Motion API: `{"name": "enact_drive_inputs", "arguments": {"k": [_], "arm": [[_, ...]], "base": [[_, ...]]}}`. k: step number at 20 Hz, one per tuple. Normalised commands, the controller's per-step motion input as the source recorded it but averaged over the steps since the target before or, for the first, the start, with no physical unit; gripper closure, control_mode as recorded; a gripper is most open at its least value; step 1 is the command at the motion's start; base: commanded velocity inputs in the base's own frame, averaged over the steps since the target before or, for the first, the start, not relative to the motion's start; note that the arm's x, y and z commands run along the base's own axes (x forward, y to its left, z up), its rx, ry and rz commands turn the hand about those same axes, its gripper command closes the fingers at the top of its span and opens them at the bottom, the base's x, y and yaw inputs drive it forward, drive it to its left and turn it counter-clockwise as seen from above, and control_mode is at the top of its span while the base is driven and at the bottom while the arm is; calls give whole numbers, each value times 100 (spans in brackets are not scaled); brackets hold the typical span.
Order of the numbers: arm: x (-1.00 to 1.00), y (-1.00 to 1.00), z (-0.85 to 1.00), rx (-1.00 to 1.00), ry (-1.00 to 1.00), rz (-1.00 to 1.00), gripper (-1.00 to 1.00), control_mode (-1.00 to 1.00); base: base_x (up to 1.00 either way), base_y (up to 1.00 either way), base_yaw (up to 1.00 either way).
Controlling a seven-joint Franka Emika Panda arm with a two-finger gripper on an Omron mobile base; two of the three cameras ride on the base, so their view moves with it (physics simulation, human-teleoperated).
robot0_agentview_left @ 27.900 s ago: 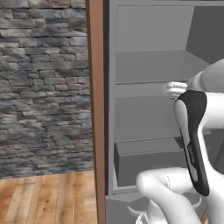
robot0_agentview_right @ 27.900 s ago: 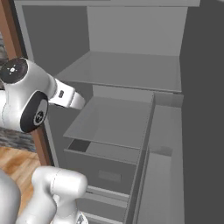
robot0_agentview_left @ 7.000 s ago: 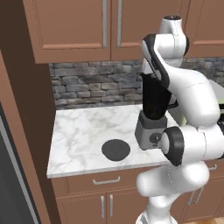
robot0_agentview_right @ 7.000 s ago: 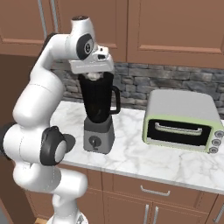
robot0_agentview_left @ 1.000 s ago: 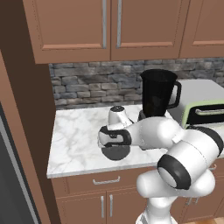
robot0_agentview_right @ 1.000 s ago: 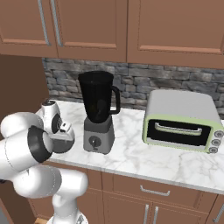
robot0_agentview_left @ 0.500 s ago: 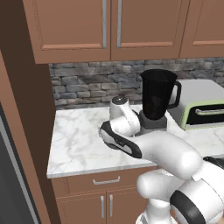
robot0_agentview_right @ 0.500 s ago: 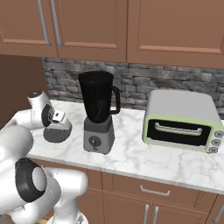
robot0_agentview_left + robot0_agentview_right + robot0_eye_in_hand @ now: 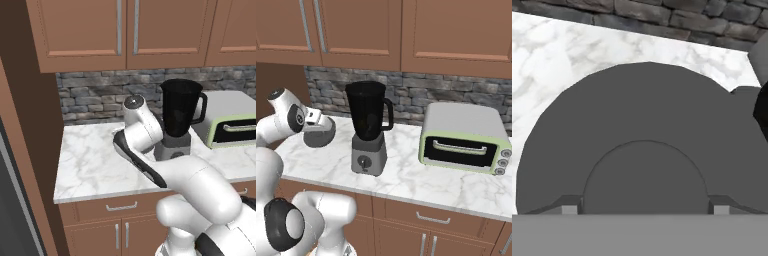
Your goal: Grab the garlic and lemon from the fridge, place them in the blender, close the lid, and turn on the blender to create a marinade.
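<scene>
White marble counter [image 9: 416, 185] runs under brown cabinets and a stone backsplash. I see the blender [image 9: 369, 127], a black jar on a grey base with a dial, standing uncovered beside a pale green toaster oven [image 9: 463, 137]. To its left the lid [image 9: 642, 150], a flat dark grey disc, is held above the counter. My pincer [image 9: 644, 209] hangs right over it, jaws tight against either side of the raised centre knob, gripping it. I judge the risks this way: an off-centre grip could let the thin disc slide or tip away; pressing down too far could jam the fingertips [image 9: 571, 207] against it. The blender base sits near, so a careless lift could knock it.
</scene>
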Motion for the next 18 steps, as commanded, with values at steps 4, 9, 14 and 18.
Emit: {"name": "enact_drive_inputs", "arguments": {"k": [4, 9, 14, 18], "arm": [[6, 0, 100, -13, -9, -1, 100, -100], [5, 0, 100, -8, -8, 0, 100, -100], [6, -14, 100, -3, -3, 0, 100, -100], [5, -33, 100, -1, -11, 0, 100, -100]], "base": [[0, 0, 0], [0, 0, 0], [0, 0, 0], [0, 0, 0]]}}
